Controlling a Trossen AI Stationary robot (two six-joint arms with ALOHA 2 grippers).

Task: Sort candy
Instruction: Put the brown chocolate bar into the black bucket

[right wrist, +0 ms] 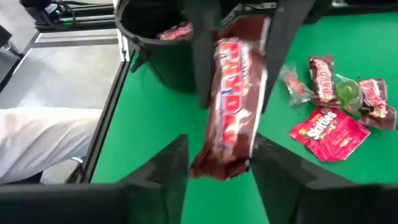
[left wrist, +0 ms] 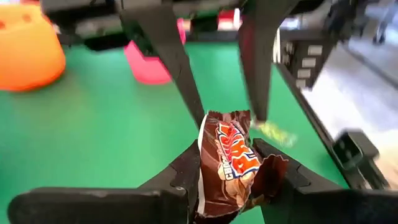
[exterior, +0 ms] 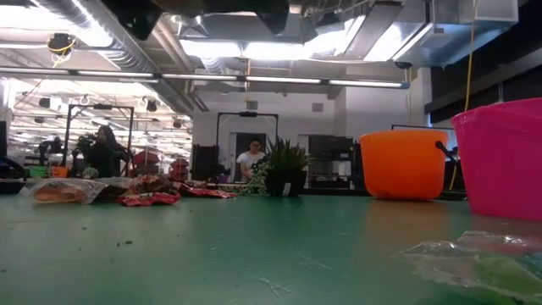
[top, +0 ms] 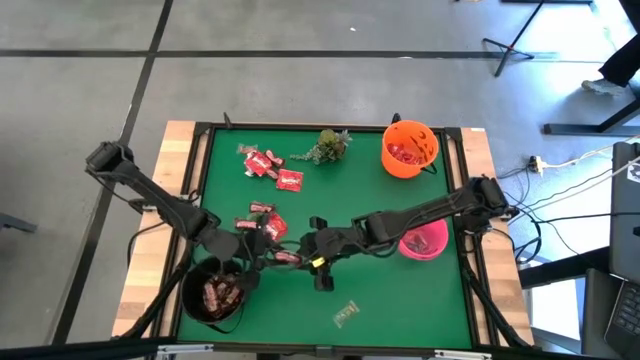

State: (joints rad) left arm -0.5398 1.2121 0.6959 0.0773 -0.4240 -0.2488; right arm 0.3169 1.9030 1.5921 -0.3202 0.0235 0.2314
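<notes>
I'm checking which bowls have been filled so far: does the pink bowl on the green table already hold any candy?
Yes: in the high view the pink bowl has some candy inside, and the orange bowl holds red packets.

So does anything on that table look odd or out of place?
Yes: a small green plant sprig sits among the candy, beside the orange bowl. Also, both the left gripper and right gripper meet at one brown candy bar, a mid-air handover.

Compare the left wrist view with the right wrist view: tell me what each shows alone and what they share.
Only the left wrist view shows the orange bowl and pink bowl. Only the right wrist view shows the black bowl and a red square packet among loose candy on the mat. Both show the same dark brown bar, gripped by the left gripper, between the right gripper's open fingers.
</notes>
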